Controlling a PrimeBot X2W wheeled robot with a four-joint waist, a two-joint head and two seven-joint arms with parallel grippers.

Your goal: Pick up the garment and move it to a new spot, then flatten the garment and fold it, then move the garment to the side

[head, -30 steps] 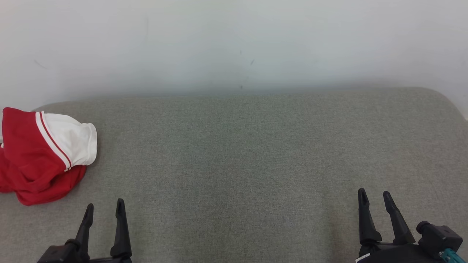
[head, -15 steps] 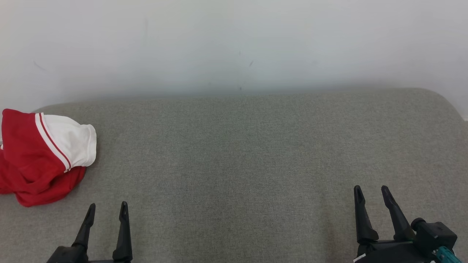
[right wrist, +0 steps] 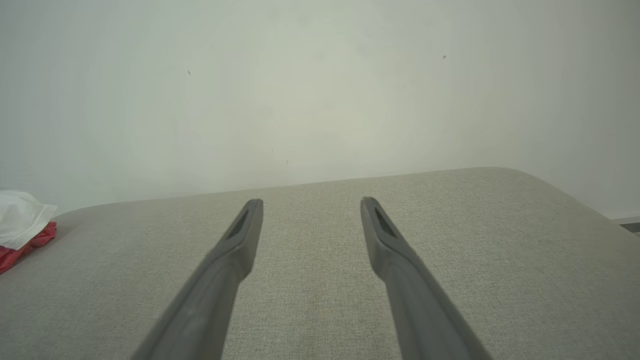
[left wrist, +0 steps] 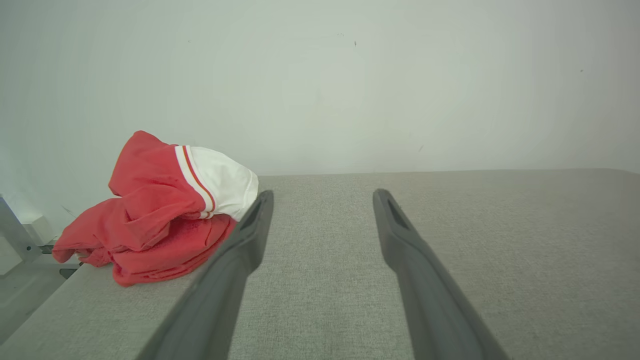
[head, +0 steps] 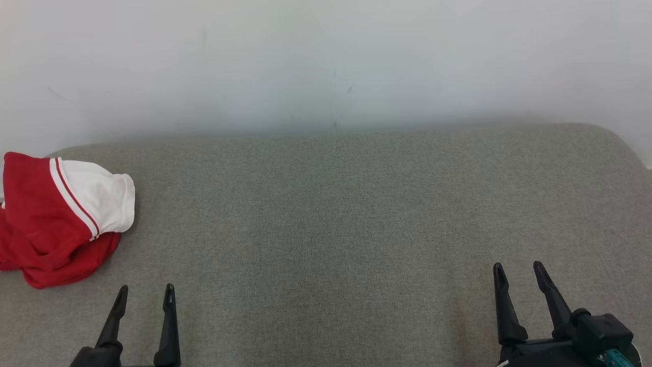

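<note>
Both left gripper [head: 146, 288] and right gripper [head: 518, 265] are hanging open, empty; garment [head: 61, 219] is sitting bunched at the grey surface [head: 356, 204] edge, probably risking a push-off.

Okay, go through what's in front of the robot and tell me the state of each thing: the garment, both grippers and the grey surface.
garment: crumpled in a heap, not folded, lying at the surface's left end, not held
left gripper: open, empty, apart from the garment
right gripper: open, empty, over bare fabric
grey surface: flat, carrying the garment at its left end
</note>
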